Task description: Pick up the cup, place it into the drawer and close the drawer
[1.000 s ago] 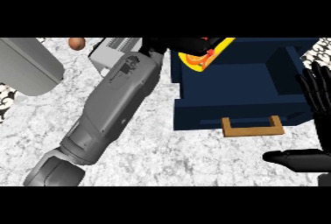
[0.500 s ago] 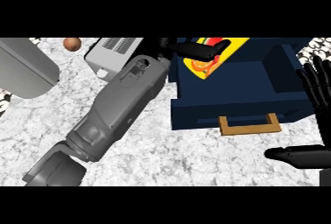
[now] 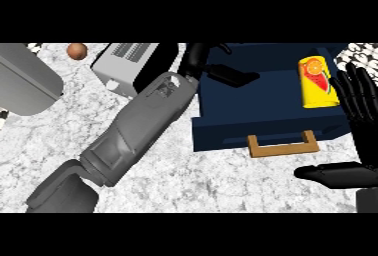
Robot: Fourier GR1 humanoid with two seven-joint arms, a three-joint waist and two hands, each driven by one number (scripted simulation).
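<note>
Cup (image 3: pixel 318 82): a yellow cup with a fruit print, inside the open dark blue drawer (image 3: pixel 229 134) at the upper right of the frame. Its long axis runs nearly up and down the frame, the top end leaning slightly left; whether it lies flat or stands cannot be told. A wooden handle (image 3: pixel 283 145) sits on the drawer front. The left hand (image 3: pixel 214 67) is over the drawer's left part, well apart from the cup, fingers extended and holding nothing; it is dark against the drawer and cut off at the top. The right hand (image 3: pixel 363 120) rests open at the right edge, fingers up. A toaster (image 3: pixel 125 62) is at upper centre-left.
</note>
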